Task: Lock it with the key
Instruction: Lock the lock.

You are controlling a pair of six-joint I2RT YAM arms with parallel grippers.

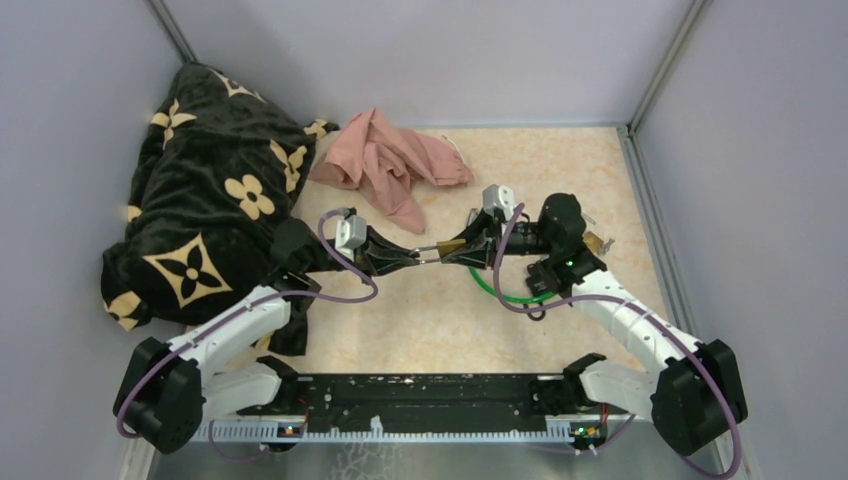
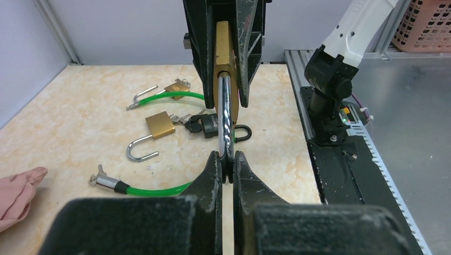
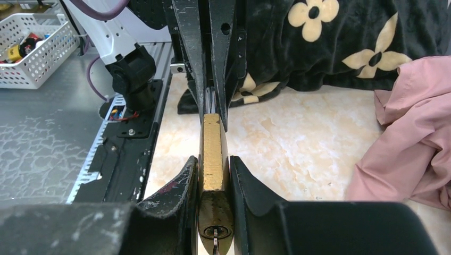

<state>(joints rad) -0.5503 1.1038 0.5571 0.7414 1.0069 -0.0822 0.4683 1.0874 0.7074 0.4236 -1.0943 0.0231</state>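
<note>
At centre frame, above the bench [image 1: 560,170], the padlock [image 1: 450,246] hangs between both arms. The left gripper [image 2: 227,162] is clamped on its shackle [image 2: 226,106], and the right gripper [image 3: 213,172] is clamped on the brass body. A key [image 3: 215,243] seems seated, and the locking turn looks yet to come.

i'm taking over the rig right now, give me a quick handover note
Left pincer: shut on the steel shackle of the padlock.
Right pincer: shut on its brass body; padlock held above the table between both arms.
Keyhole faces the right wrist camera; a key is in it.
Done: padlock gripped at both ends. Left: turn the key, confirm the shackle seats.
Spare padlock and green cable lie on the table.
</note>
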